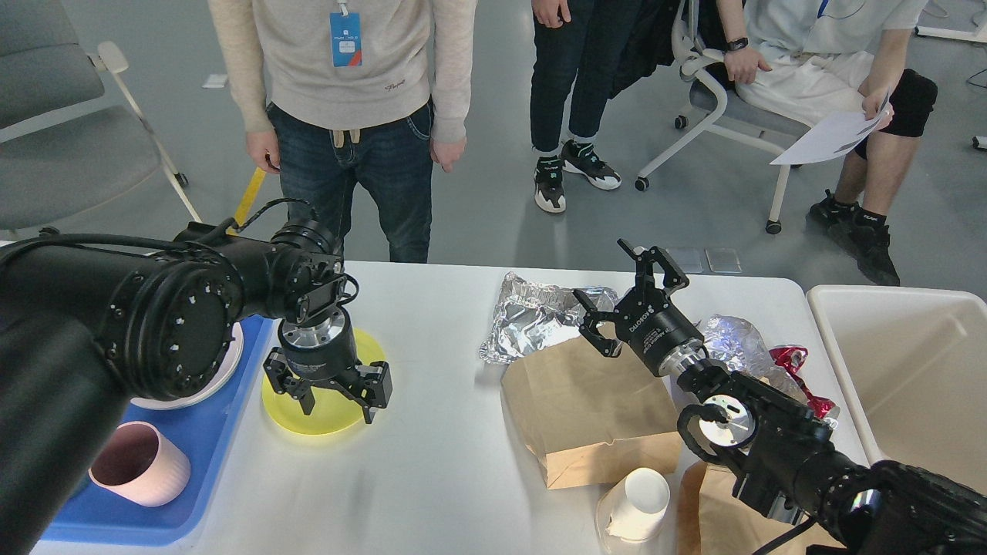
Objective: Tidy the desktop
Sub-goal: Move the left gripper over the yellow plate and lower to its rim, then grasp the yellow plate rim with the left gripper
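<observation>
The white desktop [432, 478] carries a yellow plate [318, 415] left of centre. My left gripper [336, 406] is open and hangs over the plate's near part, fingers pointing down; I cannot tell if it touches. My right gripper [626, 294] is open and empty above a brown paper bag [594, 412] and crumpled foil [532, 314]. A white paper cup [638, 502] stands upright at the front right. More foil [732, 343] and a red wrapper [798, 366] lie at the right.
A blue tray [146, 501] at the left holds a pink mug [137, 464] and a pale plate [224, 366], mostly hidden by my left arm. A beige bin [910, 370] stands off the right edge. People stand and sit beyond the far edge.
</observation>
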